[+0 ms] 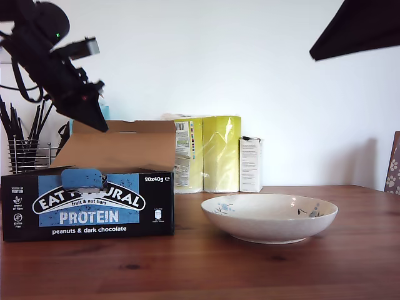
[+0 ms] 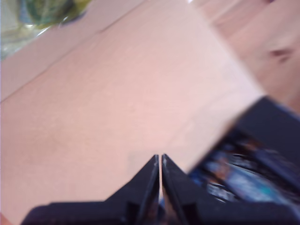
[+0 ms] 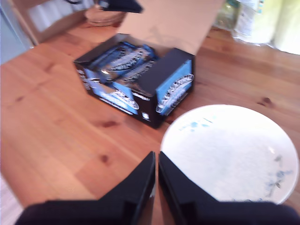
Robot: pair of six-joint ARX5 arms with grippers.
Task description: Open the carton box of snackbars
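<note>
wooden table (image 1: 206, 269) fills the foreground. on it, toward the exterior view's left, stands the carton box (image 1: 87, 205), lid (image 1: 119, 150) raised and tilted back, wrapped bars (image 3: 119, 63) visible inside. beside it, toward the exterior view's right, a white bowl (image 1: 270, 217). my first gripper (image 1: 94, 115) hangs at the lid, jaws pressed together, empty. my second gripper (image 3: 156, 164) hovers above the bowl's edge, likewise clenched on nothing. behind: yellow paper rolls (image 1: 212, 153), a small white carton (image 1: 250, 164).

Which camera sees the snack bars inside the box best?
The second wrist view: it looks down into the open carton box at the snack bars. The first wrist view shows them blurred; the exterior view shows only the box's front.
</note>
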